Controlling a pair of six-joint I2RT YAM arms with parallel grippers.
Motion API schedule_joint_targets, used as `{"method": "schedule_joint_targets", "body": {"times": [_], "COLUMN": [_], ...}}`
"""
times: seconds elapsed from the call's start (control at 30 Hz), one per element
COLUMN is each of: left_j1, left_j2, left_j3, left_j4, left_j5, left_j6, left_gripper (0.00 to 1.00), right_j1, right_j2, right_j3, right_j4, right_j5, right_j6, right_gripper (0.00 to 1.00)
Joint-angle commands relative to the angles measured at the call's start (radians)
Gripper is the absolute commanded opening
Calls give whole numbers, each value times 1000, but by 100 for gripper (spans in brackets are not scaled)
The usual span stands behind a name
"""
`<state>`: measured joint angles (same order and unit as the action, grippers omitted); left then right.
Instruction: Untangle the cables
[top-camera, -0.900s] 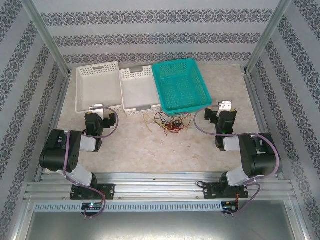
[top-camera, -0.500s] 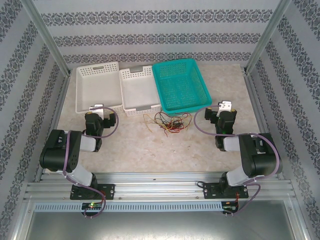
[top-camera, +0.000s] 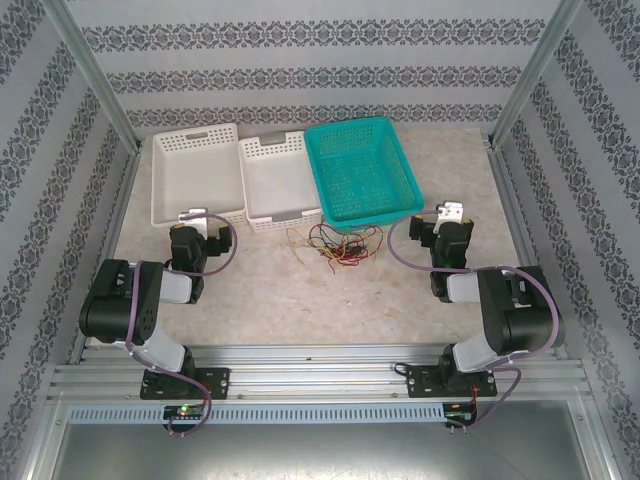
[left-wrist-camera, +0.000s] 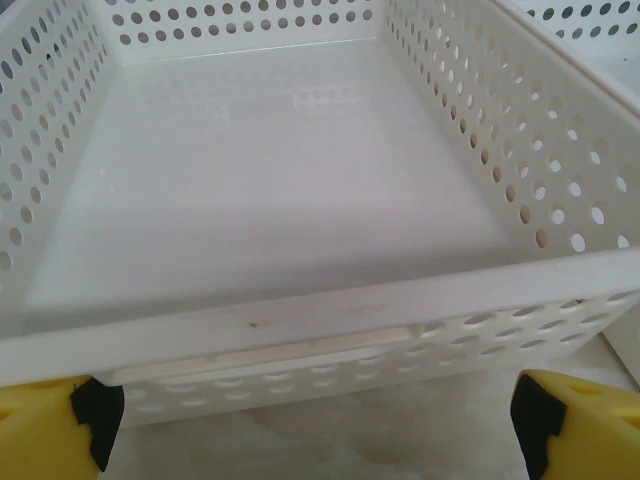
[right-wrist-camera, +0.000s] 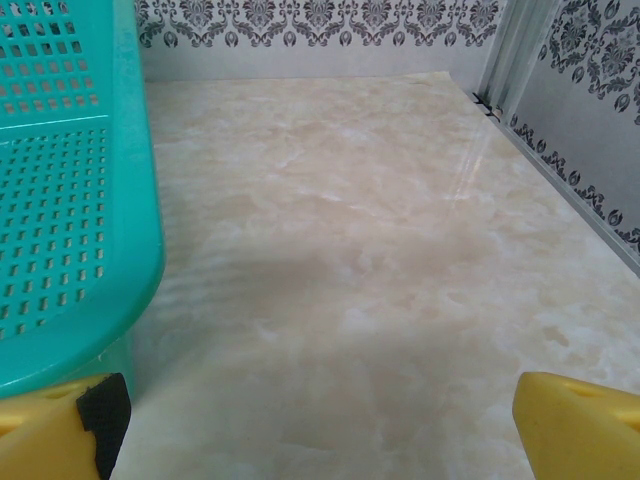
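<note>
Red, yellow, black and dark brown in the cables (top-camera: 335, 243). Plain white, dotted with holes, on the ten-o'clock basket (top-camera: 195, 172) and eleven-o'clock basket (top-camera: 278, 180); teal grid on the one-o'clock basket (top-camera: 362, 170). Beige marbling across the tabletop (top-camera: 300, 295). Grey damask bands on the walls (top-camera: 300, 75).

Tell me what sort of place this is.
Probably a staged robot test cell: damask-wallpapered panels in an aluminium frame enclose a beige marble-look tabletop, two black robot arms bolted at its near edge.

Both arms (top-camera: 130, 305) are black with silver links (top-camera: 165, 350), looping mauve cables (top-camera: 390, 243) and yellow, black-padded pincer fingers (left-wrist-camera: 35, 430).
</note>
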<state>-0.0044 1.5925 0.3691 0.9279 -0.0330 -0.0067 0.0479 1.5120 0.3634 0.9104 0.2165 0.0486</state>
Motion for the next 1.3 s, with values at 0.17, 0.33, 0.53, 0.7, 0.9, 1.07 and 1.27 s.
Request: {"method": "schedule_joint_targets", "body": {"times": [0.17, 0.33, 0.53, 0.7, 0.9, 1.07, 1.27], "left_j1": [0, 0, -1, -1, 0, 0, 0], "left_j2": [-8, -8, -8, -8, -7, -8, -7], "left_j3": [19, 20, 20, 20, 20, 21, 21], "left_j4": [3, 3, 3, 3, 3, 3, 3], "left_j5": [28, 27, 28, 28, 28, 26, 28], "left_j6": [11, 11, 11, 11, 11, 12, 11], "left_gripper": [100, 100, 100, 100, 100, 100, 100], "right_j1": [-16, -37, -31, 4, 78, 68, 56], "right_j2": [-56, -63, -266, -427, -621, -802, -939], "right_j3": [-53, -26, 49, 33, 67, 110, 61], "right_j4": [55, 0, -279, -389, -572, -753, -792], "right_j5": [-18, -58, -26, -25, -215, -253, -305], "right_j6": [17, 28, 42, 68, 123, 377, 595], "right_gripper": [98, 98, 98, 98, 98, 98, 98]}}
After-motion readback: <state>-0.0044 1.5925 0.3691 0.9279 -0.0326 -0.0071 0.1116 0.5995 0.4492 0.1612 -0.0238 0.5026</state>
